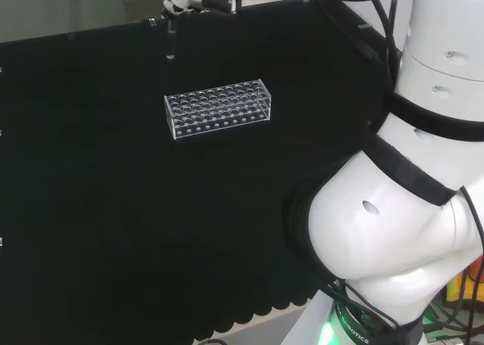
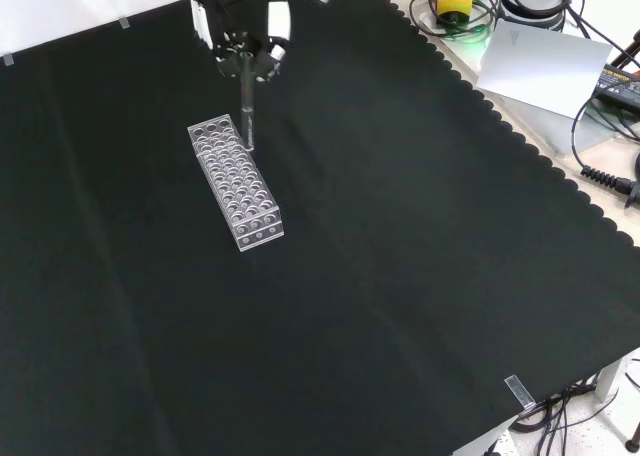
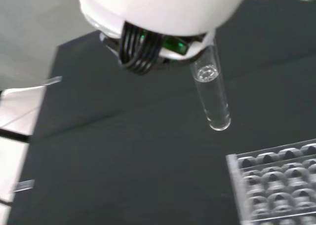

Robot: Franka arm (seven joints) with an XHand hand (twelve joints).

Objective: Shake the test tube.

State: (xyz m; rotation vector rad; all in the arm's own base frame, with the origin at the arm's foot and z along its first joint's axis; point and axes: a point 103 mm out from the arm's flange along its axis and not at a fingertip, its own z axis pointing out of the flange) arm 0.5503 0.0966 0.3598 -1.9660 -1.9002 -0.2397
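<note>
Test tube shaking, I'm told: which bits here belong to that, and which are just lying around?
Part of the job:
- test tube, lifted clear of the cloth
- hand holding it
- clear tube rack, holes empty

Just lying about:
- white sheet
- cables beyond the cloth

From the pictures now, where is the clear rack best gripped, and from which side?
Grip the rack across its narrow width, on the two long side walls near the middle, coming down from above. It lies flat, long and slim; the hand holds the test tube over one end.
</note>
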